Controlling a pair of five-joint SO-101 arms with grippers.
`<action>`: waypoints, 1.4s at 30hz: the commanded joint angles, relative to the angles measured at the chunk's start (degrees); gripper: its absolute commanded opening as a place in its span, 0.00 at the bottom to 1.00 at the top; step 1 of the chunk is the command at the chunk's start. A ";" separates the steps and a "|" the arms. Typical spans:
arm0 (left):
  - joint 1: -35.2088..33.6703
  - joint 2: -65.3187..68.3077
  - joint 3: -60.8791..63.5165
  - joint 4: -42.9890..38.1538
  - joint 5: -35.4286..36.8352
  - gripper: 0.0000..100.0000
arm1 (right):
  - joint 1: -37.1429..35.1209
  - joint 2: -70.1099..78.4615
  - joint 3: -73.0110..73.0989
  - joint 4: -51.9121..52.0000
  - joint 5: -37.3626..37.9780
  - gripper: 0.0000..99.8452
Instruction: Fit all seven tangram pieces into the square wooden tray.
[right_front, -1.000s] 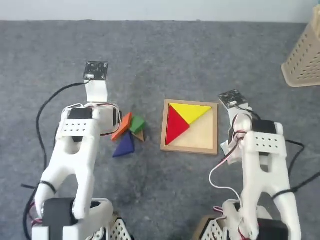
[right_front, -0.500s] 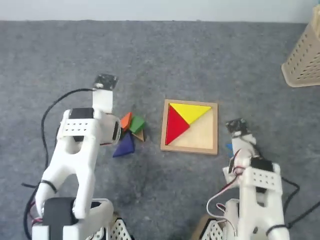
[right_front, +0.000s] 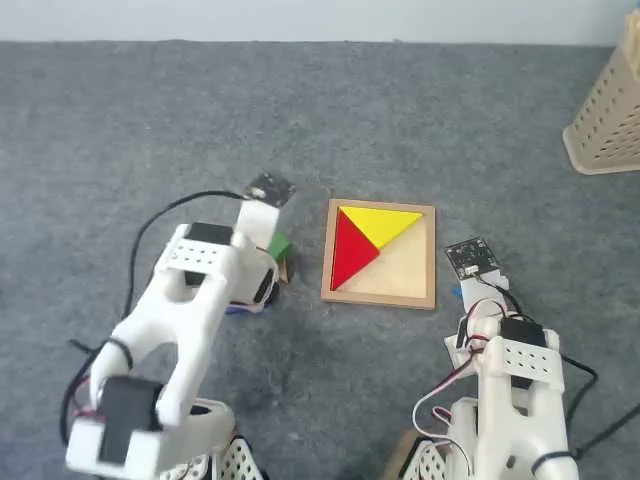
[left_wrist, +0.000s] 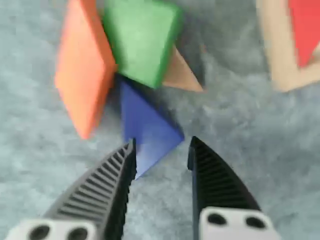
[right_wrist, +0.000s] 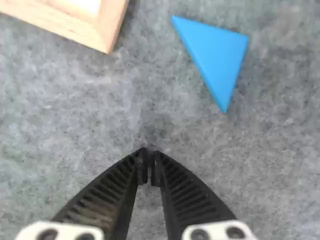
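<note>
The square wooden tray (right_front: 428, 250) holds a yellow triangle (right_front: 382, 223) and a red triangle (right_front: 350, 252). To its left lies a cluster of pieces: an orange parallelogram (left_wrist: 82, 65), a green square (left_wrist: 140, 40), a small tan triangle (left_wrist: 182, 76) and a dark blue triangle (left_wrist: 147, 130). My left gripper (left_wrist: 161, 145) is open, low over the dark blue triangle's tip, one finger on each side. A light blue triangle (right_wrist: 215, 50) lies on the carpet off the tray's corner (right_wrist: 75, 15). My right gripper (right_wrist: 147, 152) is shut and holds nothing, a short way from that triangle.
Grey carpet covers the table. A beige perforated basket (right_front: 610, 105) stands at the far right edge. In the high view the left arm (right_front: 195, 300) hides most of the cluster, with the green square (right_front: 278, 246) peeking out.
The left arm swung toward the tray, over the cluster of pieces. The right arm drew back from the tray's right side toward the front, then held still.
</note>
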 joint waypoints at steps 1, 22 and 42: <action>-0.35 4.13 -2.68 -1.67 -1.14 0.17 | 0.75 -1.45 0.00 -0.92 0.97 0.04; -4.84 12.66 -9.01 -1.49 -3.52 0.19 | 0.66 -1.45 0.00 -0.92 0.97 0.04; -0.09 11.78 -8.92 2.90 -6.86 0.13 | 0.75 -1.98 0.79 -1.36 0.97 0.04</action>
